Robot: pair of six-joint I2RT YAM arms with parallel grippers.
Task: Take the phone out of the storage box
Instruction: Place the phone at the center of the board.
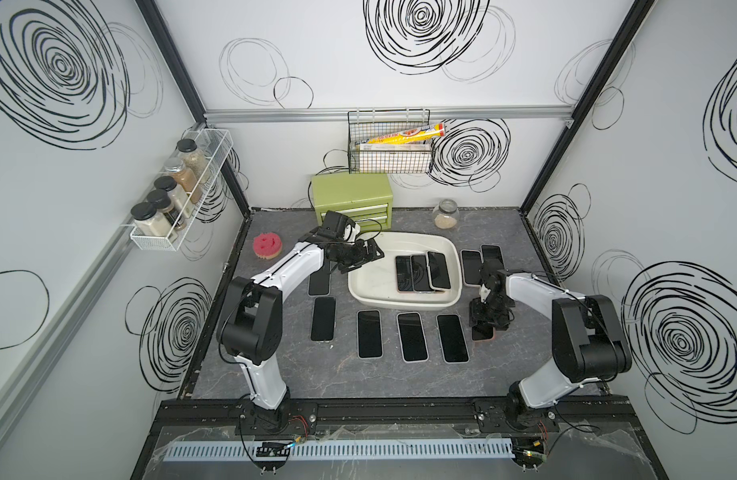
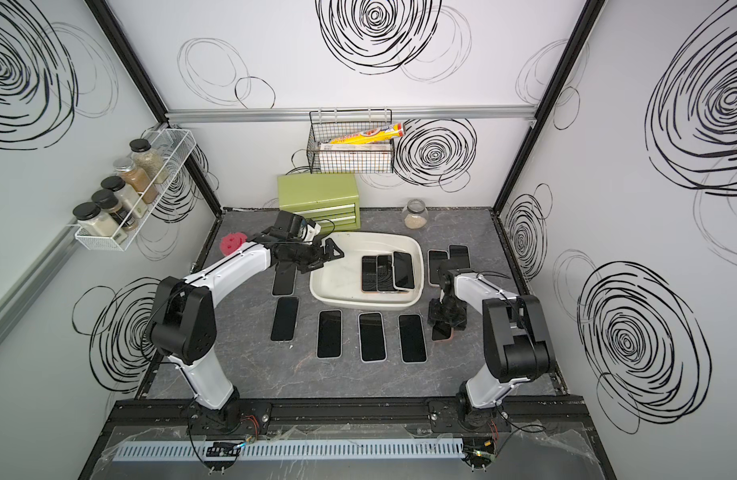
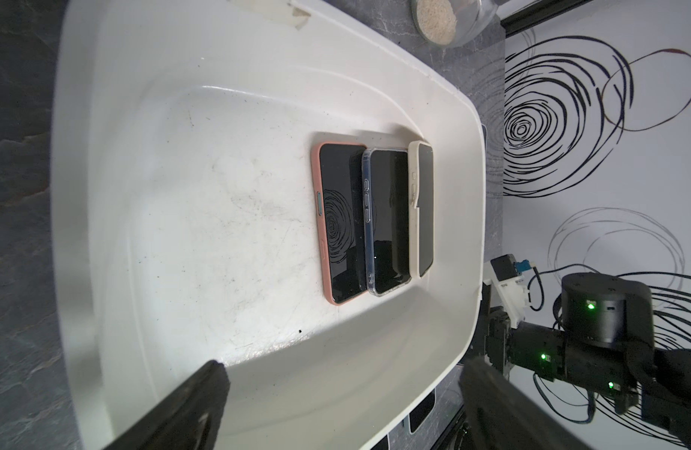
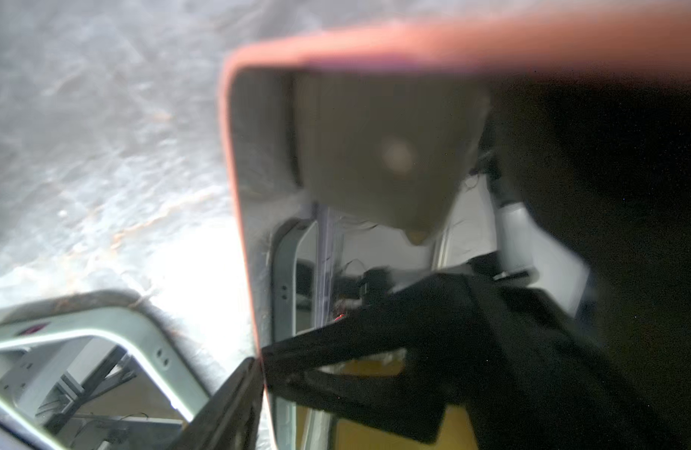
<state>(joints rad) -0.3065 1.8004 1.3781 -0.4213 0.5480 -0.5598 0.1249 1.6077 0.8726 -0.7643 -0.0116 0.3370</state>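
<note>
Phones numbering three lay in the storage box (image 1: pixel 400 302), toward its right end, each overlapping the next: pink-cased phone (image 3: pixel 342 222), clear-cased phone (image 3: pixel 388 222), beige-cased phone (image 3: pixel 424 210), the last leaning on edge. Left gripper (image 1: pixel 364 259) hung at the box's left rim, jaws spread wide, holding nothing. Right gripper (image 1: pixel 487 326) stood low over the table (image 1: pixel 358 382), right of the box, upon a tilted salmon-cased phone (image 4: pixel 375 156). Whether its jaws clasped that phone or stood free could not be determined, as the wrist view was blurred.
</note>
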